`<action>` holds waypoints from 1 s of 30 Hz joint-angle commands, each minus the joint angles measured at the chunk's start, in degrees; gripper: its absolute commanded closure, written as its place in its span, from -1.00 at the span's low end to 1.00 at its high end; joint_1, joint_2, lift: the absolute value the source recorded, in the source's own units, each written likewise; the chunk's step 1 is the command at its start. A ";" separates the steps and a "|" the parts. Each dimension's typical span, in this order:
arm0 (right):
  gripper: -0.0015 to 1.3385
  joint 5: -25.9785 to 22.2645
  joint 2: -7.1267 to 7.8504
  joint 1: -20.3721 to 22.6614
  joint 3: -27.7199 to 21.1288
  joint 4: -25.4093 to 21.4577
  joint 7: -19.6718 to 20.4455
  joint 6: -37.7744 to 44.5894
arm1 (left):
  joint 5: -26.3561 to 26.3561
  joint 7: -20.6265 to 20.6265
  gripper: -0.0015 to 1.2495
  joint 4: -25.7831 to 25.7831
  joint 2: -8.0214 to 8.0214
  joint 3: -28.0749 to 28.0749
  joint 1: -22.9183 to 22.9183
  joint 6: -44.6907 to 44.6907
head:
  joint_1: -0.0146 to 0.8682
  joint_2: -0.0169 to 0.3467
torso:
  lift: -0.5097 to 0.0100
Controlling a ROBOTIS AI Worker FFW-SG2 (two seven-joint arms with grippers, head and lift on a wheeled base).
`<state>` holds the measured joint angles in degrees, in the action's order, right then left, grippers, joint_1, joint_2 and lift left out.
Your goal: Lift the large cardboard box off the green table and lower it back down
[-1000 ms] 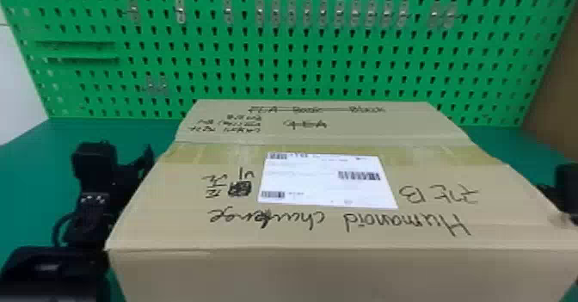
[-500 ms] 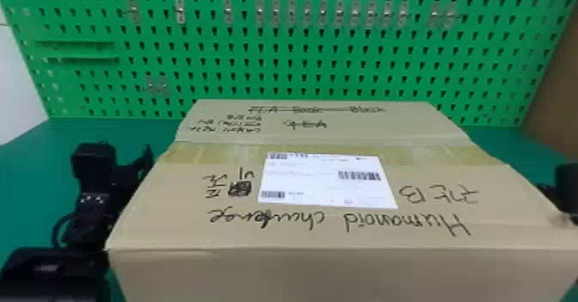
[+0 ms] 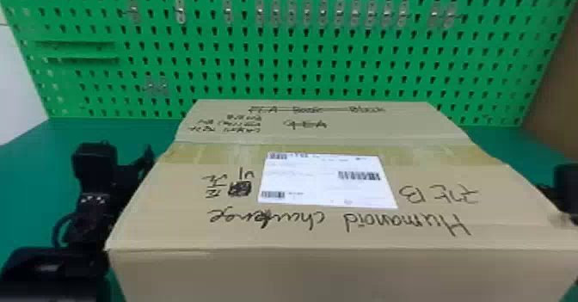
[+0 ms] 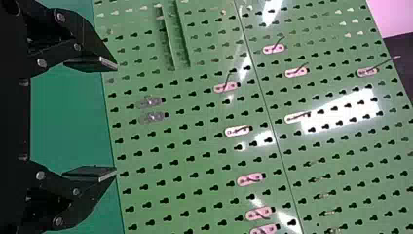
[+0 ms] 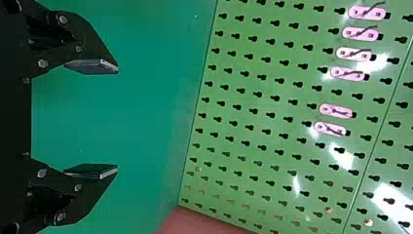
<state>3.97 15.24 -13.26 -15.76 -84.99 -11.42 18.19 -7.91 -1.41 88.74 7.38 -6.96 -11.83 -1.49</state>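
Between the robot's two arms sits the box [image 3: 301,232], top up and level as far as I can judge, with its white label [image 3: 327,180] facing the ceiling and the pegboard [image 3: 275,64] behind it. The green table [image 3: 30,180] spreads out at either side, but the box's underside is hidden from me, so I can't say whether it rests on the table or hangs a little above.

My guess is that we're at the squeeze, either just ahead of the lift or with the box up and waiting to be lowered. Whichever it is, the next move asks both arms to press inward evenly and travel together, straight up or straight down; if one lags, the box could tip or slip out.

The left arm [image 3: 86,223] lies along the box's left side, close against it, its wrist pointing forward. The right arm [image 3: 567,189] shows at the right edge of the head view, close by the box's other side. Both the left gripper [image 4: 116,120] and the right gripper [image 5: 118,119] have their fingers spread, aimed ahead toward the pegboard with nothing between them. I'd say the arms' inner sides do the holding, not the fingertips.
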 commanded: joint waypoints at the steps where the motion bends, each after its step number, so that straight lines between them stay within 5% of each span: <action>1: -0.20 0.07 0.05 -0.01 -0.07 0.00 0.00 0.00 | 0.00 0.00 -0.22 0.02 0.00 0.01 -0.04 0.00 | 0.18 -0.63 | 0.15; 30: -0.21 0.07 -0.13 -0.19 -0.15 -0.27 0.00 0.00 | -0.17 0.00 -0.22 0.11 0.00 0.10 -0.12 0.00 | 0.18 -0.63 | 0.15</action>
<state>4.04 15.16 -13.45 -15.91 -85.25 -11.42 18.19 -8.05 -1.41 88.86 7.38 -6.80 -12.03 -1.49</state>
